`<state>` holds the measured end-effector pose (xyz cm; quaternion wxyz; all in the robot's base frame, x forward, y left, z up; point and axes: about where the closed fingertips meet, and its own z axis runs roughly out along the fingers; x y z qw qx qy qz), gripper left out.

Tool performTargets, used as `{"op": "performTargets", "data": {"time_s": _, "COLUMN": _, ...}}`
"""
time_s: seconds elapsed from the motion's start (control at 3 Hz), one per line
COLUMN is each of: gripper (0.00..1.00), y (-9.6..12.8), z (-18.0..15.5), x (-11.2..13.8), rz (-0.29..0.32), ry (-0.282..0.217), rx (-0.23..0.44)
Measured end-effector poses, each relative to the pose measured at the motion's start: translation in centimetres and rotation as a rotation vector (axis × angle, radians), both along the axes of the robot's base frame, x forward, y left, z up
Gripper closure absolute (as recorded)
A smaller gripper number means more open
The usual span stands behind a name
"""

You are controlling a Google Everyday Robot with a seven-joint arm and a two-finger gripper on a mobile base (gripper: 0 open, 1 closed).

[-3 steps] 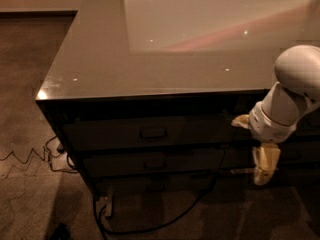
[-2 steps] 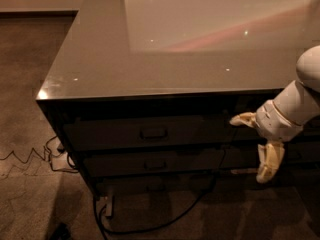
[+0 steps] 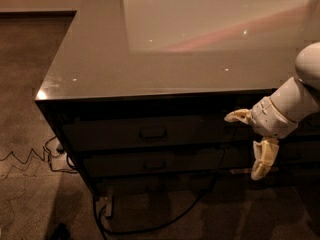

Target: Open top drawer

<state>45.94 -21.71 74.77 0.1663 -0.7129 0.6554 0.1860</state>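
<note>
the wide dark grey-black top drawer (image 3: 115, 131) is seen shut, just under the glossy grey cabinet top (image 3: 150, 59), with its small rectangular loop handle (image 3: 153, 133) untouched. the cream two-finger gripper (image 3: 250, 139) is held in front of the drawer fronts, right of the handle, with its fingers (image 3: 263, 158) spread wide and nothing held.

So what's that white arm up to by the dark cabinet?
A robot arm's cream two-finger gripper hangs in front of the dark cabinet with the glossy grey top, fingers spread open and holding nothing. Its job is to pull out the wide dark top drawer, which looks shut. The gripper sits to the right of that drawer's small rectangular loop handle, not touching it.
</note>
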Motion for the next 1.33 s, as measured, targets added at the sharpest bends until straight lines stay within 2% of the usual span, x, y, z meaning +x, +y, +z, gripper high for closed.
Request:
{"op": "performTargets", "data": {"time_s": 0.33, "gripper": 0.0, "y": 1.4, "z": -0.3, "x": -0.4, "rz": 0.048, "ry": -0.042, "rx": -0.039}}
{"op": "performTargets", "data": {"time_s": 0.67, "gripper": 0.0, "y": 3.5, "z": -1.9, "x": -0.7, "rz": 0.083, "ry": -0.077, "rx": -0.025}}
{"op": "performTargets", "data": {"time_s": 1.0, "gripper": 0.0, "y": 5.3, "z": -2.3, "x": -0.6, "rz": 0.101, "ry": -0.12, "rx": -0.004}}
{"op": "performTargets", "data": {"time_s": 1.33, "gripper": 0.0, "y": 6.8, "z": -3.0, "x": 0.1, "rz": 0.128, "ry": -0.121, "rx": 0.055}}
